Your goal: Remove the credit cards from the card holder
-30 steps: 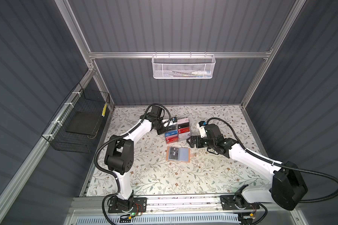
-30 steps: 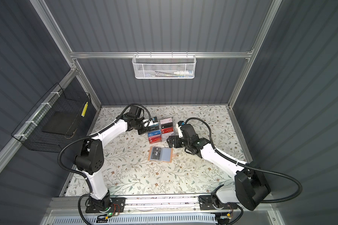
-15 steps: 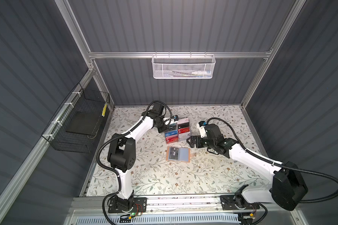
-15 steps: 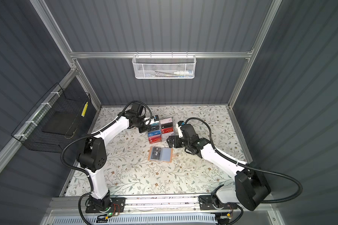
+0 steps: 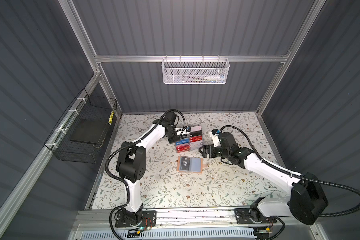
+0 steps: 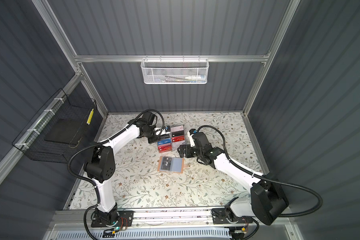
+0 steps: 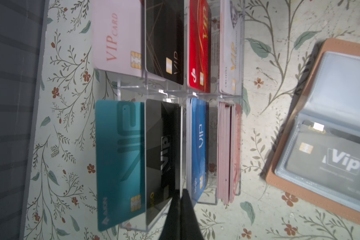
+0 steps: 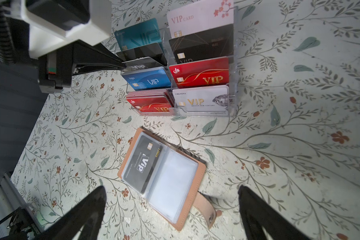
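Our left jaws have edged nearer the clear rack [image 5: 188, 138], pinched shut on a black card [image 8: 142, 62] at a slot; our right jaws gape empty near the open card holder [image 6: 170, 164] on the counter [image 5: 216, 187], where another Vip card [image 8: 143, 164] remains pocketed.

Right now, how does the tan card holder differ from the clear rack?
The card holder lies flat and open; the rack stands in tiers. The card holder shows one black card; the rack carries many cards in several colours. The card holder is tan; the rack is see-through. Both store cards lettered VIP.
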{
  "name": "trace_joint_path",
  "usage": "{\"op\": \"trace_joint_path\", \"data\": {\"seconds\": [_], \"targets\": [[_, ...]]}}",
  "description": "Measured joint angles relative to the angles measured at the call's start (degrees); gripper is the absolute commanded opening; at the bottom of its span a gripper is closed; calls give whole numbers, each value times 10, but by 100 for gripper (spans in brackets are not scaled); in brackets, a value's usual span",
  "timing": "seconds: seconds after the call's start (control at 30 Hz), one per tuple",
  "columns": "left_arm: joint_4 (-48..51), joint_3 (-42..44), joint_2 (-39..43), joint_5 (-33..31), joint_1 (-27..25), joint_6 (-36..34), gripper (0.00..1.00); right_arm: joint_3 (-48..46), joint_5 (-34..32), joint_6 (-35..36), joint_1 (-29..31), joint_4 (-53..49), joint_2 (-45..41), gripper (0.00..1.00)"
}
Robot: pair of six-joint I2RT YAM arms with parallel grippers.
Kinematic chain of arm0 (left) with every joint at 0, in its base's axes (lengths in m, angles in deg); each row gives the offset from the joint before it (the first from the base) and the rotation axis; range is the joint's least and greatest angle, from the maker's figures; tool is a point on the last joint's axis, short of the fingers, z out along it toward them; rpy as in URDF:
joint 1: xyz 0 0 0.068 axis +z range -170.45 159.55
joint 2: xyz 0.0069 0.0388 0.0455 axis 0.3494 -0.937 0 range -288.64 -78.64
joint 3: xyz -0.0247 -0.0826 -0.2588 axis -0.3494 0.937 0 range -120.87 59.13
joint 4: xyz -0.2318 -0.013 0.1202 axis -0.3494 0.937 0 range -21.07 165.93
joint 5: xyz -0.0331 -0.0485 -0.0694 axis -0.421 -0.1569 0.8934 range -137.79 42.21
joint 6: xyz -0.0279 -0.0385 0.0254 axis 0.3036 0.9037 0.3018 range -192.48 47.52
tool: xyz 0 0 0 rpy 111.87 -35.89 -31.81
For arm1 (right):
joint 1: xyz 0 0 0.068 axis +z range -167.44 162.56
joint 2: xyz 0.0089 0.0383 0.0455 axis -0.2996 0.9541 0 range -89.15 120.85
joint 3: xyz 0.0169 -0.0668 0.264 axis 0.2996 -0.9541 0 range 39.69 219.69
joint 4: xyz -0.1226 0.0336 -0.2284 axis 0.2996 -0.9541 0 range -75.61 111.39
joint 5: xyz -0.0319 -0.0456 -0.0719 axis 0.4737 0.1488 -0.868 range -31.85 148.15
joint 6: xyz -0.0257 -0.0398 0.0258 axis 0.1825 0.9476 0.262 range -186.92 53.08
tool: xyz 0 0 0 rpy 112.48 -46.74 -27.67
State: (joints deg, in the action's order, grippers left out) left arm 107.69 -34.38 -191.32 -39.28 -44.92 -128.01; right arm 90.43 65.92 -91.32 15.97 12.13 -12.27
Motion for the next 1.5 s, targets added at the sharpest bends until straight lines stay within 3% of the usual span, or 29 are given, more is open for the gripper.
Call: {"op": "trace_joint_path", "data": {"seconds": [0.53,1.5], "targets": [[2,-13,-14,3,-4,2,0,0,7,0,0,0,-5,99],[-15,-17,-18,4,-7,21,14,0,10,0,0,0,-5,99]]}}
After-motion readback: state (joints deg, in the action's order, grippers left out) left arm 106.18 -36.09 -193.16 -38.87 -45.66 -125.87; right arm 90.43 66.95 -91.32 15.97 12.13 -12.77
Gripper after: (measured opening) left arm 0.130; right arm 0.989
